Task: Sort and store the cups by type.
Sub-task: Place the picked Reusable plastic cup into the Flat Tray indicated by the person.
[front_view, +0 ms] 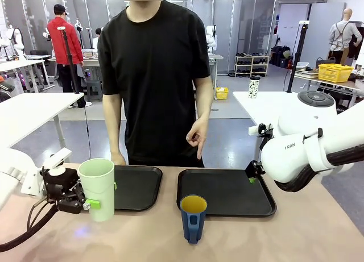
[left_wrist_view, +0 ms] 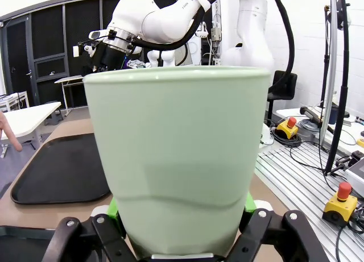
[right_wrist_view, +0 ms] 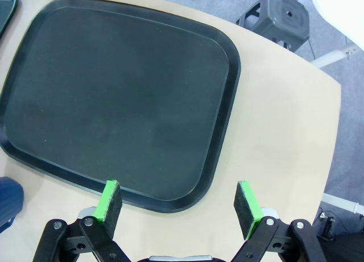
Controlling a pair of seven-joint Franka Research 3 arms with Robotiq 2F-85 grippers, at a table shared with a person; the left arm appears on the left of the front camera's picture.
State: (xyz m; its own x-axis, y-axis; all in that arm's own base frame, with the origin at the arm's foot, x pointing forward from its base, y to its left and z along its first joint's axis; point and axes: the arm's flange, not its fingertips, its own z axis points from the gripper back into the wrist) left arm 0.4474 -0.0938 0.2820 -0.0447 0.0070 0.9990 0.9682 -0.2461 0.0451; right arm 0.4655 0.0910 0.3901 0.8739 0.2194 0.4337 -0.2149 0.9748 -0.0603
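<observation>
The tall mint-green tumbler (front_view: 98, 188) is held upright in the air above the table's near left, just in front of the left black tray (front_view: 139, 185). My left gripper (front_view: 96, 202) is shut on its lower half. In the left wrist view the tumbler (left_wrist_view: 179, 159) sits between my green pads (left_wrist_view: 249, 204). Its base is clear of the table. The dark blue mug (front_view: 193, 218), yellow inside, stands free at the near middle, in front of the right black tray (front_view: 227, 191). My right gripper (front_view: 252, 172) hangs open over that tray's right edge. Its pads (right_wrist_view: 111, 198) are wide apart above the tray's rim (right_wrist_view: 187, 202), and the mug's edge (right_wrist_view: 8, 202) shows at the lower left.
A person stands at the far side behind the trays, one hand (front_view: 198, 138) hanging above the gap between them. Both trays hold nothing. A white black-spotted cup (front_view: 253, 87) stands on a table far behind. Bare tabletop lies right of the right tray.
</observation>
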